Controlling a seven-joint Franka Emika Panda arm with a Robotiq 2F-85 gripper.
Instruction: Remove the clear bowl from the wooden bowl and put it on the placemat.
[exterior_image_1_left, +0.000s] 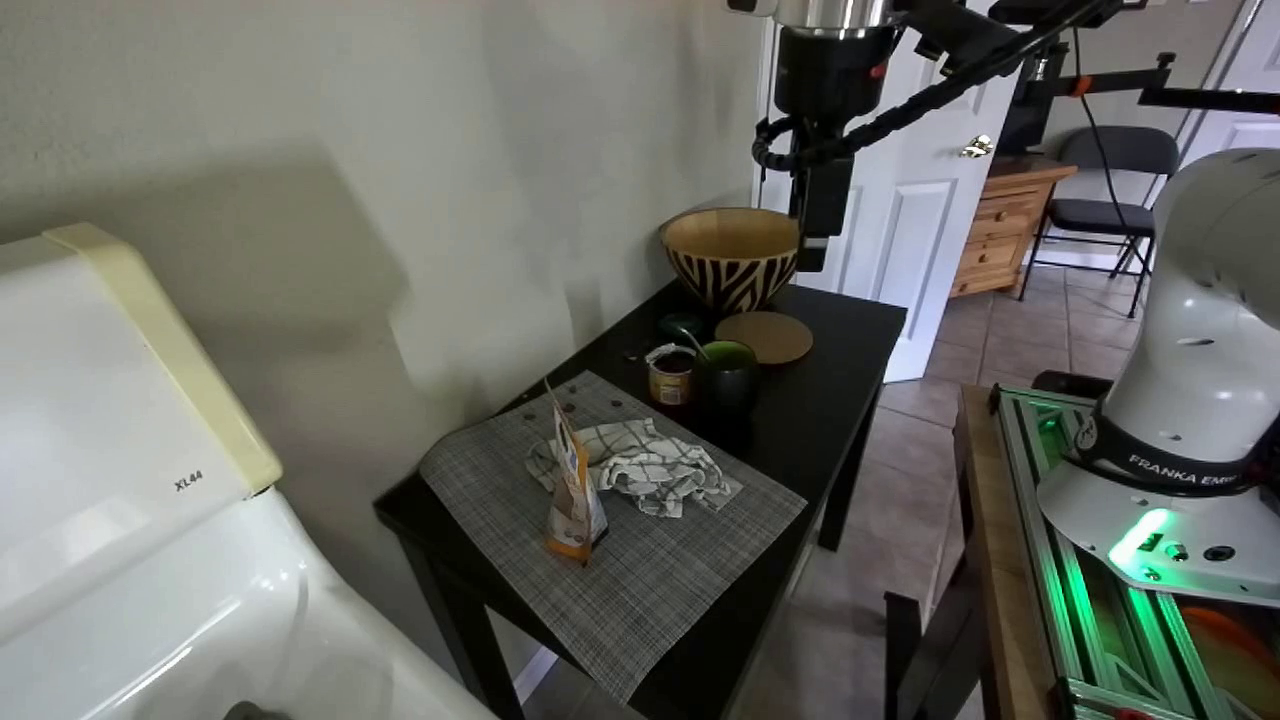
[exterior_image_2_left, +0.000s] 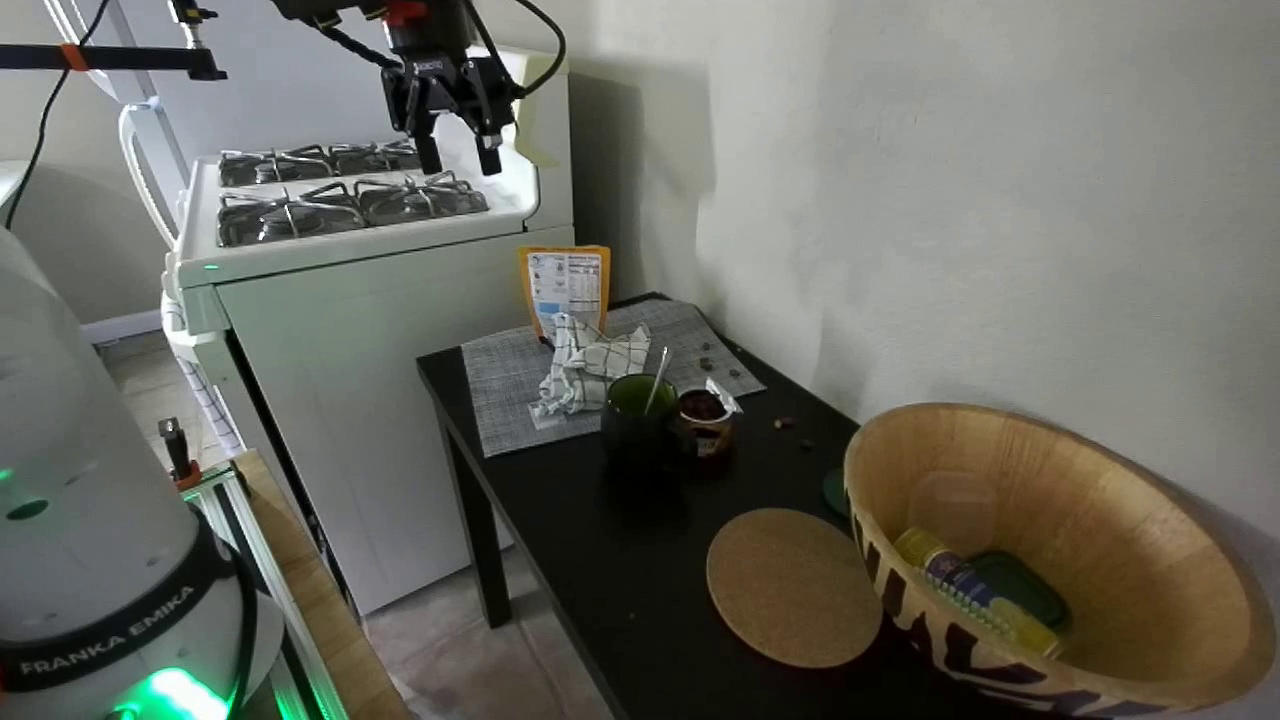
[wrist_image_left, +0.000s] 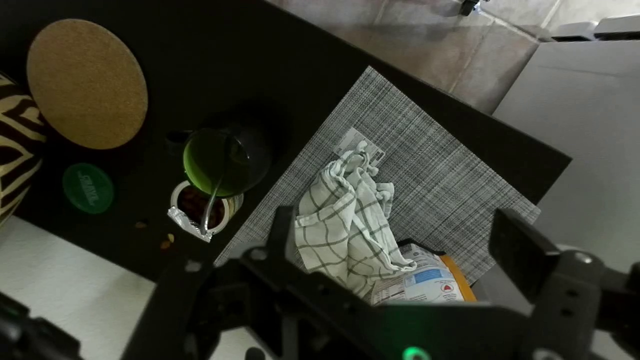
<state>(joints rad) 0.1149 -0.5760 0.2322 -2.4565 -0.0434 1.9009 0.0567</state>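
Your clear bowl may be the faint see-through shape (exterior_image_2_left: 955, 505) inside the wooden bowl (exterior_image_2_left: 1130, 540), though you can't be sure. That wooden bowl sits at the opposite end of the counter (exterior_image_2_left: 610, 570) from the placemat (wrist_image_left: 440, 180), while your claw (exterior_image_2_left: 459, 160), spread apart and holding nothing, hangs high on the placemat's side; you'll likely travel the counter's length, leftward in the wrist view, past the mug (exterior_image_2_left: 635, 440), before reaching down
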